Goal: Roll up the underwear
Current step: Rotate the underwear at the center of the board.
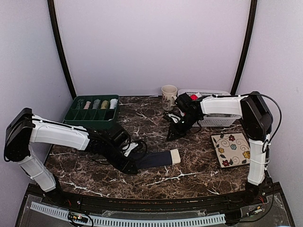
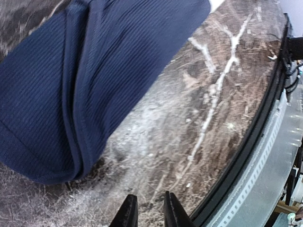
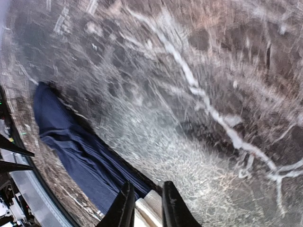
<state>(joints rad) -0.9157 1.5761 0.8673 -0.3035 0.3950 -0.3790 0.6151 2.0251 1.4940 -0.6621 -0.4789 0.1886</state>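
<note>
Underwear (image 1: pixel 154 159) front centre; tray (image 1: pixel 92 115) back left; mug (image 1: pixel 169 97) back centre; basket (image 1: pixel 215 119) behind tile (image 1: pixel 230 149), right.

Robot lab booth, white backdrop (image 1: pixel 151 47), marble tbl (image 1: pixel 199 176)

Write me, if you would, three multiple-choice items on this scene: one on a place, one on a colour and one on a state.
1. Where does the mug stand?
A. On the floral tile
B. At the back of the table, just left of the white basket
C. Inside the green tray

2. What colour is the underwear lying on the table?
A. Red
B. Dark navy
C. Light grey

3. How does that underwear lie?
A. Rolled into a short bundle
B. Hanging from a gripper
C. Stretched out long on the table

Answers: 1 B, the mug stands by the basket's left end; 2 B, both wrist views show dark blue cloth; 3 C, it lies as a long strip on the marble.
</note>
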